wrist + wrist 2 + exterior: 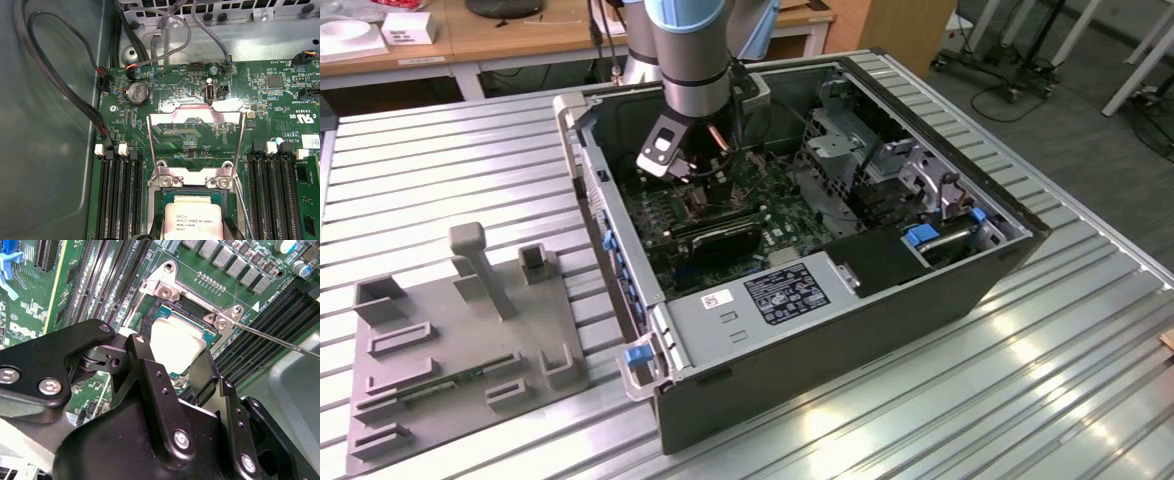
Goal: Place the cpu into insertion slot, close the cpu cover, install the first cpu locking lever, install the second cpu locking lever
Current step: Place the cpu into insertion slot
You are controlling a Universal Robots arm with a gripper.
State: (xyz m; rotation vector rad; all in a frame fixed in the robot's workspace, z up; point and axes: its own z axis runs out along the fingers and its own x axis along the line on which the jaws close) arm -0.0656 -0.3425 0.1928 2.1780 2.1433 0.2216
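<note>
Cpu is lying flat in the slot, and the gripper is clamping it. In the second wrist view the two black fingers are pressing on opposite edges of the chip, with its pale top showing between them. The gripper's body is hiding the nearer part of the slot.

In the upper middle of the exterior view the gripper is reaching down into the open case, over the motherboard.

In the first wrist view the cover is standing open, hinged at one edge of the slot. It is not lying over the cpu, and green board is showing through its window. In the second wrist view a thin metal lever is sticking out from a corner of the slot and running over nearby memory slots. These long black slots are flanking the slot on both sides. Dark cables are trailing along the case wall beside the board.

A grey fixture is sitting on the ribbed table in the lower left of the exterior view, well apart from the case.
</note>
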